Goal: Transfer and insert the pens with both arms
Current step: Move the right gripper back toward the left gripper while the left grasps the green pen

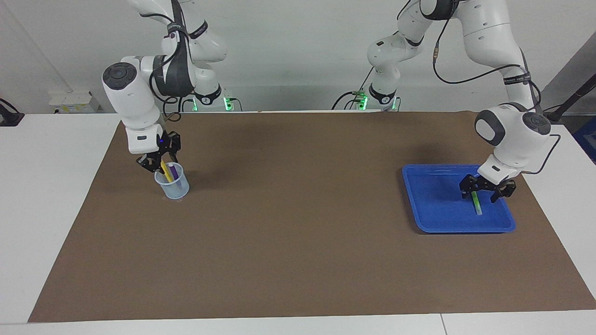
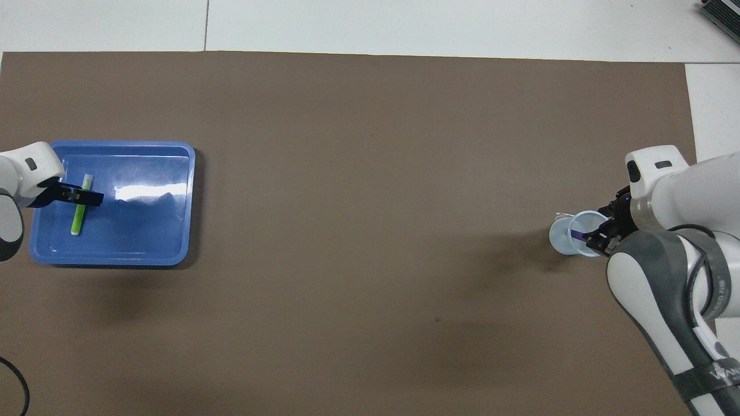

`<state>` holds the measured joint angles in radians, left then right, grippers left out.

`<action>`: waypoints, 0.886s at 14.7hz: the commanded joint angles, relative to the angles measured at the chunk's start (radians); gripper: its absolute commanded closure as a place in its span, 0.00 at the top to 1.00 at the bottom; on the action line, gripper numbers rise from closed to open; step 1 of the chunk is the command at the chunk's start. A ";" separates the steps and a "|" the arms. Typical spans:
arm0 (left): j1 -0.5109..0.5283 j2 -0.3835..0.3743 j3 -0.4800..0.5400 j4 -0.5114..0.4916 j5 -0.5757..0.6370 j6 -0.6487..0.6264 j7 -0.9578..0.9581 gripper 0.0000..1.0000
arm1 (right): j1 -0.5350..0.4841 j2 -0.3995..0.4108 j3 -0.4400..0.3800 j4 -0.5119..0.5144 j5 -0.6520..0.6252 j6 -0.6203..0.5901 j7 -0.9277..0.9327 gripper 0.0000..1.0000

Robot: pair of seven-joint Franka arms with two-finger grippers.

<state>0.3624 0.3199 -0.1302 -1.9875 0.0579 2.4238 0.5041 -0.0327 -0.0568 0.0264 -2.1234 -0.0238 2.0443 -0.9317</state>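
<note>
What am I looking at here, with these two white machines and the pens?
These are two jointed robot arms at one table covered by a brown mat. Each ends in a black two-finger gripper. One picture is taken from across the table, facing the robots, so its sides are swapped; the other looks down from above their own end.

The left gripper is down in a blue tray, open, its fingers either side of a green pen that lies flat, not lifted yet. The right gripper is at the rim of a clear cup. A yellow pen and a purple pen stand in the cup, and neither looks gripped.
</note>
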 commanded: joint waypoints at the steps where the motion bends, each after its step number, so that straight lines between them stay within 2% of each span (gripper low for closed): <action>1: 0.010 0.047 -0.009 0.030 0.020 0.029 0.007 0.98 | 0.000 -0.008 0.036 0.068 0.093 -0.087 0.004 0.60; 4: 0.012 0.071 -0.009 0.029 0.020 0.060 0.005 0.88 | 0.039 -0.008 0.040 0.112 0.116 -0.136 0.052 0.68; 6: 0.013 0.074 -0.008 0.029 0.020 0.067 0.005 0.82 | 0.094 -0.008 0.040 0.115 0.217 -0.136 0.194 0.69; 7: 0.013 0.076 -0.008 0.023 0.020 0.084 0.005 0.74 | 0.124 -0.008 0.040 0.115 0.243 -0.136 0.299 0.69; 12: 0.018 0.084 -0.008 0.019 0.020 0.096 0.007 0.08 | 0.238 -0.008 0.040 0.114 0.389 -0.082 0.704 0.69; 13: 0.018 0.084 -0.008 0.018 0.020 0.098 0.005 0.00 | 0.253 -0.008 0.040 0.112 0.412 -0.069 0.771 0.69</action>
<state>0.3654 0.3749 -0.1303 -1.9691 0.0586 2.4969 0.5046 0.1989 -0.0600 0.0698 -2.0101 0.3359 1.9513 -0.2772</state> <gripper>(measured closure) 0.789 0.300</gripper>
